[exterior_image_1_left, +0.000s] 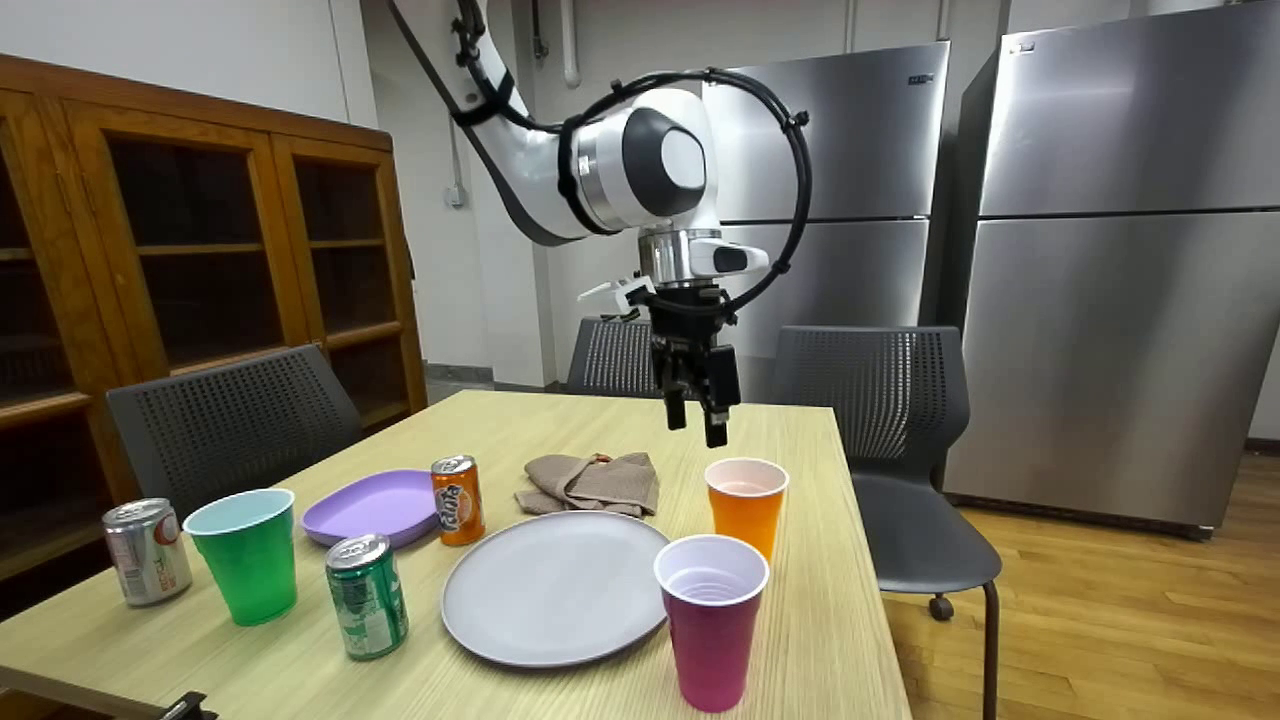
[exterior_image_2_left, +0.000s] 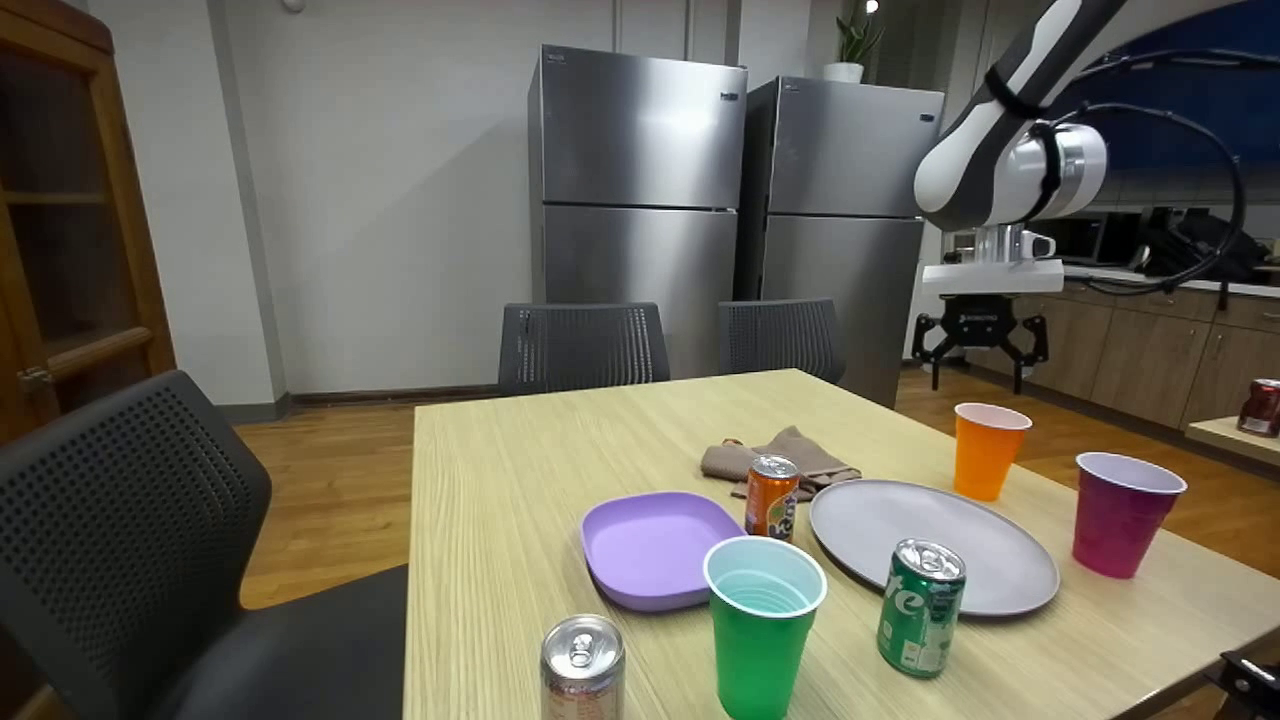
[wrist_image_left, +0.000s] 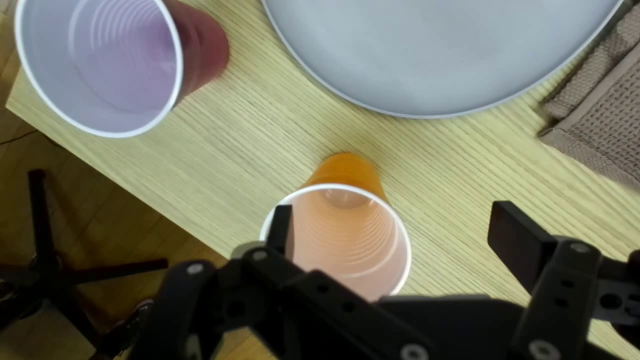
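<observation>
Over there the hand hangs spread wide, gripping nothing, above and near the orange plastic cup standing upright on the table beside the gray plate.

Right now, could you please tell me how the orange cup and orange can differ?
The orange cup is open-topped; the orange can has a silver top. The cup widens toward its rim; the can's sides look straight. The cup looks plain; the can carries lettering. Both are orange and stand upright.
</observation>
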